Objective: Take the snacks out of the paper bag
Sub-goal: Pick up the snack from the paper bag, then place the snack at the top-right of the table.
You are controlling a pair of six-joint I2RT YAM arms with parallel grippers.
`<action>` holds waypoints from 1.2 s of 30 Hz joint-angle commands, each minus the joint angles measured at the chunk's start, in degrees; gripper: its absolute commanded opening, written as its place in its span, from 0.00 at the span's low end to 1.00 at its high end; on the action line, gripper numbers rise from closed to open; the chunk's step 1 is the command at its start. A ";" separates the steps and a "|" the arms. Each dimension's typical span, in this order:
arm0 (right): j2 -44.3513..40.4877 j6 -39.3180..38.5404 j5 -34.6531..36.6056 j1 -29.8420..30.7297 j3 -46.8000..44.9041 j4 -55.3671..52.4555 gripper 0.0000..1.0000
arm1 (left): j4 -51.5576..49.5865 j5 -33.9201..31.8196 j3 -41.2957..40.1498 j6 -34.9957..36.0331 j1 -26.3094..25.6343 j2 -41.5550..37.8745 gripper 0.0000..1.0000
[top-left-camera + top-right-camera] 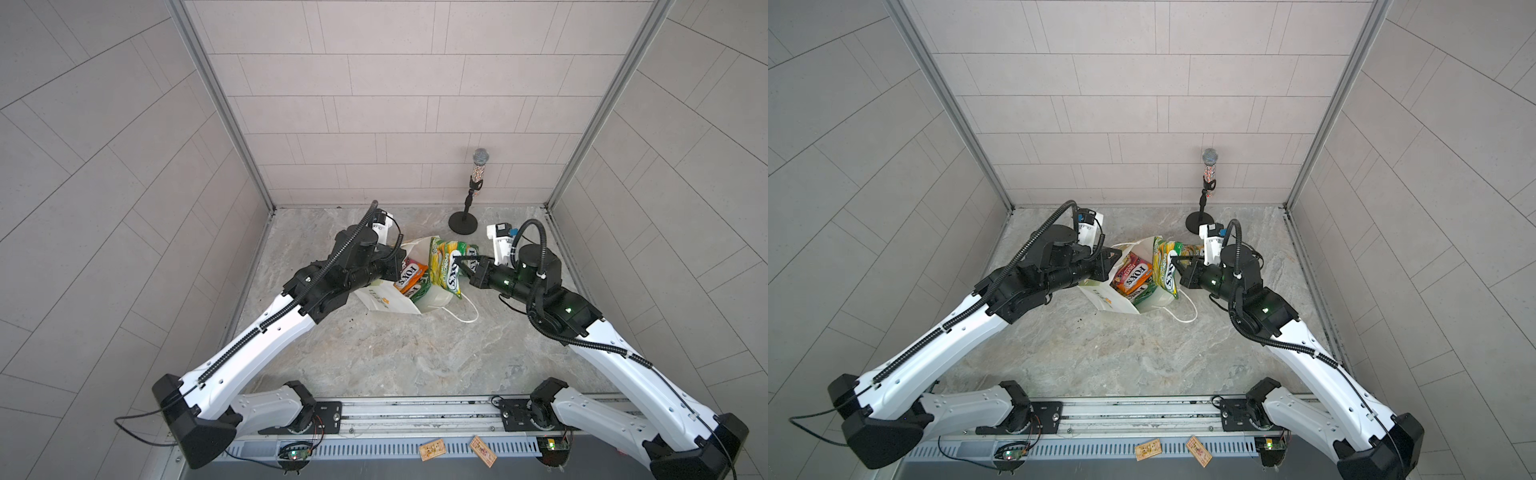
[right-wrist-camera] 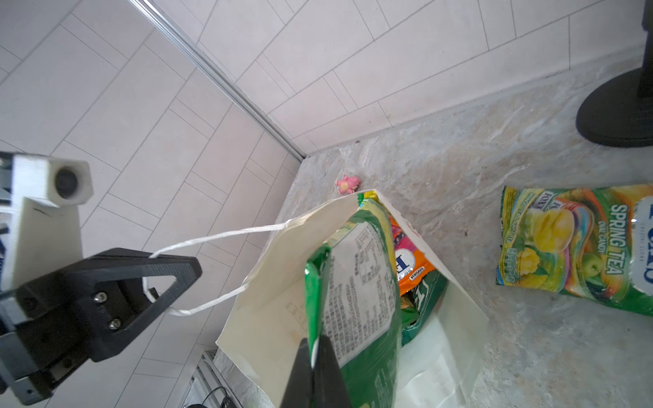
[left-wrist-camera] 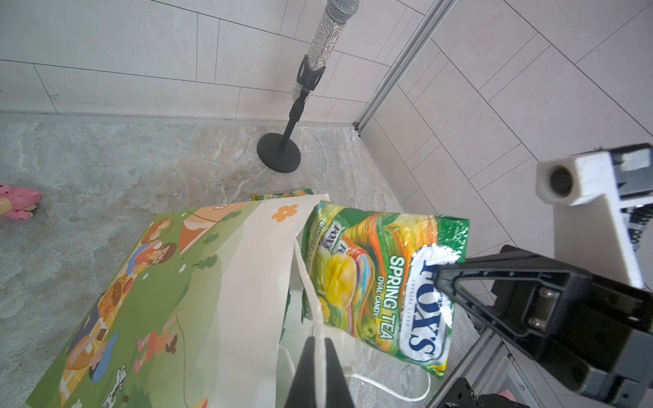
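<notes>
**Both pincers clamped: one on the bag's cord, one on a sweet packet**

The white paper bag sits in the middle of the marble-patterned tabletop, toward the far side, with its mouth gaping open. One smooth face carries a cartoon picnic print in greens and a small orange flower. The left pincer is closed on the bag's twisted white cord handle, which runs taut from the rim into the thin black fingers. The other cord loop lies slack on the tabletop at the bag's near right.

The right pincer is shut on the crimped edge of a glossy green and yellow FOX'S Spring Tea packet. It is a flat, crinkled foil pouch with a white printed label on its back. The pouch hangs at the bag's mouth, against the right rim. Whether its lower end is clear of the bag cannot be told.

Inside the bag, an orange FOX'S packet lies over a further green wrapper. A second Spring Tea packet lies flat on the tabletop just beyond the bag, on its far right.

A microphone with a glittery handle stands upright on a round black base near the far right corner. A small pink toy lies on the tabletop to the bag's far left. Two tan wooden rectangles rest on the slotted rail at the near edge. Pale rectangular tiles cover the walls.
</notes>
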 commanded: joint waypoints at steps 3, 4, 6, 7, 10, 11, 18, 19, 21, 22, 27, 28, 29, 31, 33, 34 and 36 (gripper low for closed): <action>-3.80 -2.37 -1.03 -4.29 4.08 -2.65 0.00 | -0.10 -0.21 -0.25 0.38 -0.19 -1.09 0.00; -4.01 -2.98 -0.78 -5.25 4.44 -3.71 0.00 | -0.11 -0.23 -0.32 0.36 -0.29 -1.12 0.00; -4.57 -3.89 -1.37 -8.74 4.69 -5.24 0.00 | -0.06 -0.14 -0.32 0.37 -0.26 -1.14 0.00; -4.74 -3.91 -2.02 -10.57 4.49 -5.57 0.00 | -0.06 0.03 -0.37 0.37 -0.25 -1.21 0.00; -5.08 -3.87 -6.11 -17.94 3.67 -5.89 0.00 | -0.37 0.47 -0.22 0.32 -0.24 -1.26 0.00; -5.18 -3.91 -7.35 -20.61 3.34 -6.02 0.00 | -0.41 0.61 -0.15 0.35 -0.19 -1.27 0.00; -1.28 -6.81 -13.09 -35.22 1.12 -6.20 0.00 | -0.41 0.67 0.02 0.55 -0.20 -1.37 0.00; -0.41 -7.47 -13.10 -36.29 0.88 -6.16 0.00 | -0.41 0.60 0.03 0.51 -0.26 -1.38 0.00; 2.17 -9.38 -12.74 -37.77 0.83 -6.03 0.00 | -0.41 0.75 0.03 0.57 -0.22 -1.39 0.00; 3.39 -10.18 -12.18 -38.21 0.74 -6.03 0.00 | -0.41 0.76 0.03 0.54 -0.29 -1.39 0.00; 11.89 -12.70 -12.28 -39.68 1.52 -2.92 0.00 | -0.24 0.76 -0.02 0.50 -0.23 -1.30 0.00; 13.37 -12.70 -12.59 -39.79 1.74 -1.68 0.00 | -0.23 0.74 -0.05 0.53 -0.25 -1.29 0.00; 15.50 -12.70 -12.84 -39.79 2.15 -0.53 0.00 | -0.12 0.68 -0.11 0.52 -0.24 -1.38 0.00; 19.12 -12.55 -12.89 -39.92 2.91 1.88 0.00 | 0.07 0.70 -0.28 0.47 -0.19 -1.38 0.00; 22.88 -12.37 -13.25 -40.33 4.29 4.09 0.00 | 0.29 0.97 -0.24 0.31 -0.24 -1.47 0.00; 24.36 -12.30 -13.76 -40.48 5.05 4.93 0.00 | 0.37 1.00 -0.32 0.21 -0.26 -1.48 0.00; 27.45 -11.92 -15.10 -40.67 6.91 6.39 0.00 | 0.41 1.04 -0.39 0.19 -0.25 -1.63 0.00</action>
